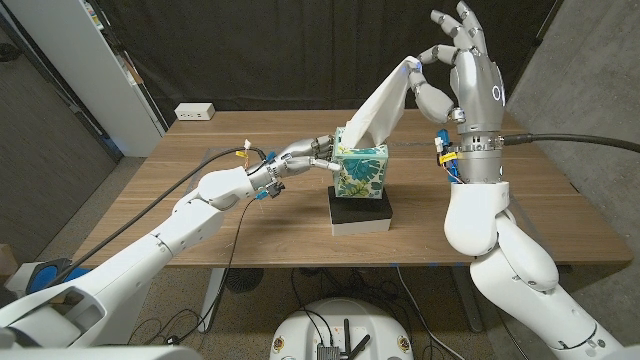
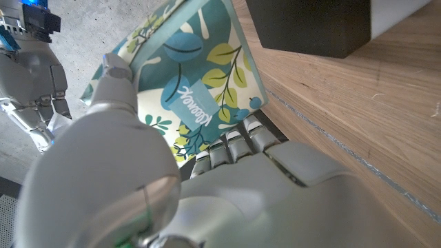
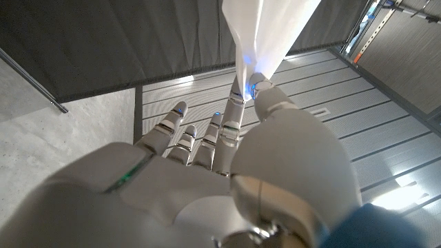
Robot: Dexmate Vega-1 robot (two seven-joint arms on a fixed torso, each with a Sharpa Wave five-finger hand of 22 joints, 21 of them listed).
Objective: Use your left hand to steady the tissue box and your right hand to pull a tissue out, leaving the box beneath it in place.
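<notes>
Pinching the tissue (image 1: 385, 100) toward 2 o'clock, right hand (image 1: 455, 70) held it taut. Left hand (image 1: 300, 157) gripped the tissue box (image 1: 360, 170). A loose grip risked lifting it off the black box (image 1: 360, 212).

Head view high, looking down over table (image 1: 250, 215); wrist views close behind each hand, sharing box (image 1: 361, 170) and tissue (image 3: 265, 31).

left hand (image 1: 300, 158) blocks the left side of the floral tissue box (image 1: 362, 172); stretched white tissue (image 1: 380, 100) bars the space above. bare wooden table (image 1: 540, 215) right and in front stays passable.
</notes>
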